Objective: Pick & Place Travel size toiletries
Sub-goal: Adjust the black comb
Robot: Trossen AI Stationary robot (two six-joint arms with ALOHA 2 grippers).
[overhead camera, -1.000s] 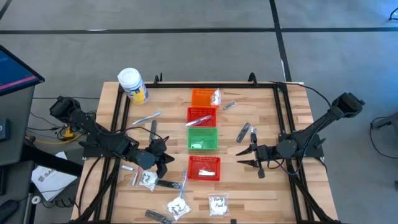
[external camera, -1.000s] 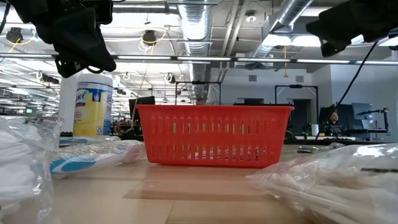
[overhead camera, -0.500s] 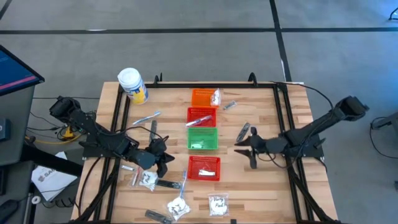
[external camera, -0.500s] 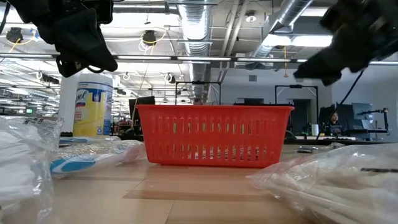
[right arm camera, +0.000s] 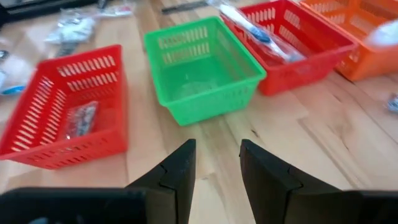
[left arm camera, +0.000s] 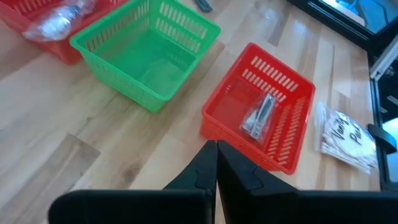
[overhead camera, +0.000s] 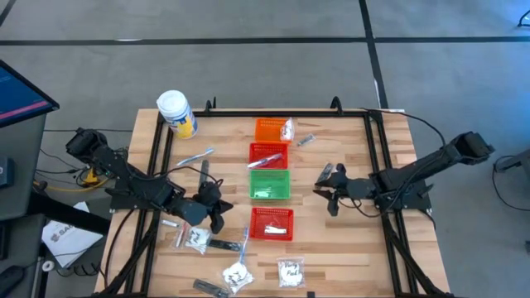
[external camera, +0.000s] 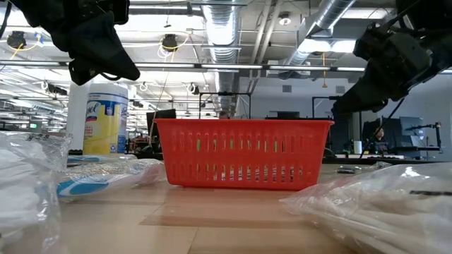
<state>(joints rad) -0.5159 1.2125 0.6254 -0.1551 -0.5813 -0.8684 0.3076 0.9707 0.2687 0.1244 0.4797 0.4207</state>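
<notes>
In the high view the right gripper [overhead camera: 325, 192] hung right of centre, just right of the green basket [overhead camera: 270, 184], its fingers [right arm camera: 180, 167] parted with nothing between them. The nearest toiletries, a dark strip and a small tube [overhead camera: 325, 173], lay just above it on the bare wood. The left gripper [overhead camera: 217, 210] waited left of centre beside the lower red basket [overhead camera: 272, 223], fingers [left arm camera: 202, 168] pressed together and empty. Other toiletries lay scattered at lower left and lower centre, among them sachets [overhead camera: 291, 271] and a toothbrush [overhead camera: 243, 248], and some already sat in the baskets; a silvery item [left arm camera: 259, 116] rested in the red basket in the left wrist view. The step in hand looked like a reach for the pieces near the right gripper. To do it well, the arm would probably need to centre the parted fingers across the narrow width of one piece, come down squarely so the tips straddle it, and close only when low enough to catch so flat a thing. Taking one piece alone would lessen the risk of nudging its neighbour away. Which basket it belonged in could not be told.
</notes>
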